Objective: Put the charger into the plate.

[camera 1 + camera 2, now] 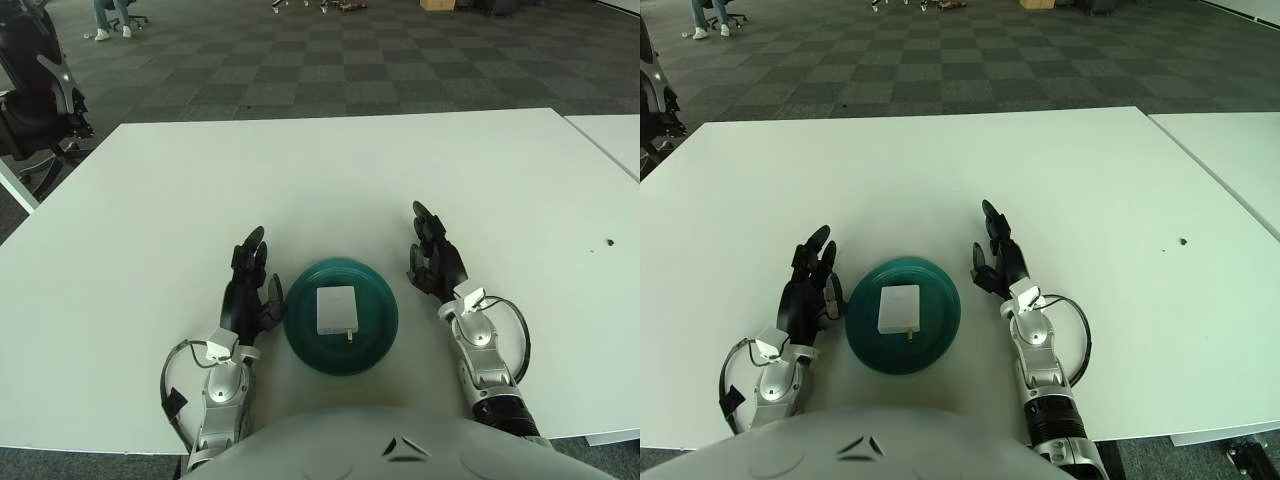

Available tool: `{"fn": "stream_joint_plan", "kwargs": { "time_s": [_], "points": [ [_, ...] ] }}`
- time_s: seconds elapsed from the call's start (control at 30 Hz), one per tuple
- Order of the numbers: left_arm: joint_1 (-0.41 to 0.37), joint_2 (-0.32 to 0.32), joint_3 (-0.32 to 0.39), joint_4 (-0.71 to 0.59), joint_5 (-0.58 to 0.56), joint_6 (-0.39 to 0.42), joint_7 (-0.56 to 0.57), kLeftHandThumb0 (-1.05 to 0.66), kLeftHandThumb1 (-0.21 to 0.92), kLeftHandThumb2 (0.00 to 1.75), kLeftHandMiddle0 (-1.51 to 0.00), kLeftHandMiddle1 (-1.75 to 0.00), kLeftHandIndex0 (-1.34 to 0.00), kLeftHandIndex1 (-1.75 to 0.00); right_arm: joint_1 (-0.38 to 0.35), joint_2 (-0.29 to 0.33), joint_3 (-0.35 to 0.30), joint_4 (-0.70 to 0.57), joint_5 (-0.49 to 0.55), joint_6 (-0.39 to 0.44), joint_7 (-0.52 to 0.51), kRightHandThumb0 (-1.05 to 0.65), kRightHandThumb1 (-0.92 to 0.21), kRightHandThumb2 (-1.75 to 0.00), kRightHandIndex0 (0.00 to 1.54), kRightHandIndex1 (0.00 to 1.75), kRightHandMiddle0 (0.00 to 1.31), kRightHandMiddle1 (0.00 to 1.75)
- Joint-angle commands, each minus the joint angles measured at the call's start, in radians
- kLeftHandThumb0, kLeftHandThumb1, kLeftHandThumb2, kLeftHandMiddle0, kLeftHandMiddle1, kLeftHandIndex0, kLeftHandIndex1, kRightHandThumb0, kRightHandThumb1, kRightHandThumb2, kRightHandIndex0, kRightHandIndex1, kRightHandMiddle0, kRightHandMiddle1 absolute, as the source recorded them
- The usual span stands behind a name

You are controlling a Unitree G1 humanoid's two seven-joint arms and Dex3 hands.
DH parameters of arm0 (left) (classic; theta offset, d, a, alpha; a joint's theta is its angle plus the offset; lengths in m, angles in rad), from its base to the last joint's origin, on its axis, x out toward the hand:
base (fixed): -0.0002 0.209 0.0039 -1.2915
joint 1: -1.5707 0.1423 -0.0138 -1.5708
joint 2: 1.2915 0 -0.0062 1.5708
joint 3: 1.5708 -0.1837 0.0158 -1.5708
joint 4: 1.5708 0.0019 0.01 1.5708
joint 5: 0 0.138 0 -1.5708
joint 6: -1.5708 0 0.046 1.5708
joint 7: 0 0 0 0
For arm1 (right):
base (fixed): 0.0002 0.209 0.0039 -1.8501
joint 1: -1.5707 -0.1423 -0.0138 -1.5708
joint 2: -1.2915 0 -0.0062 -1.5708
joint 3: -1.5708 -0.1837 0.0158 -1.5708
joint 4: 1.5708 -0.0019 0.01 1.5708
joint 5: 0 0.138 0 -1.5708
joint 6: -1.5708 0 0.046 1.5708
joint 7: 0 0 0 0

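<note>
Charger (335, 310) in plate (375, 335); both robot hands splayed, empty, L (250, 290) beside rim.

Charger (335, 311) in plate (375, 325), btwn both hands.

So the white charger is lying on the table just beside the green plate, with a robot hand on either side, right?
Not quite: the charger lies inside the plate, as the left eye view shows. The left hand and right hand do flank the plate.

an office: checkered carpet tiles (330, 60), a white table (330, 170), a swivel chair (35, 110) nearby.
</note>
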Motion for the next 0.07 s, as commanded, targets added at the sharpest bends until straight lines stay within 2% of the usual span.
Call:
{"fn": "stream_joint_plan", "kwargs": {
  "time_s": [0.0,0.03],
  "points": [
    [0.074,-0.01,-0.017,0.078,0.014,0.0,0.014,-0.97,0.92,0.97,-0.23,-0.01,0.0,-0.63,0.157,-0.04,0.009,0.061,-0.037,0.14,0.005,-0.96,-0.92,-0.94,0.0,0.0,0.0,0.06],
    [0.074,-0.008,-0.017,0.078,0.014,0.002,0.014,-0.97,0.92,0.97,-0.23,-0.01,0.0,-0.62,0.161,-0.041,0.013,0.051,-0.036,0.151,0.011,-0.96,-0.92,-0.95,0.0,0.0,0.0,0.05]
  ]
}}
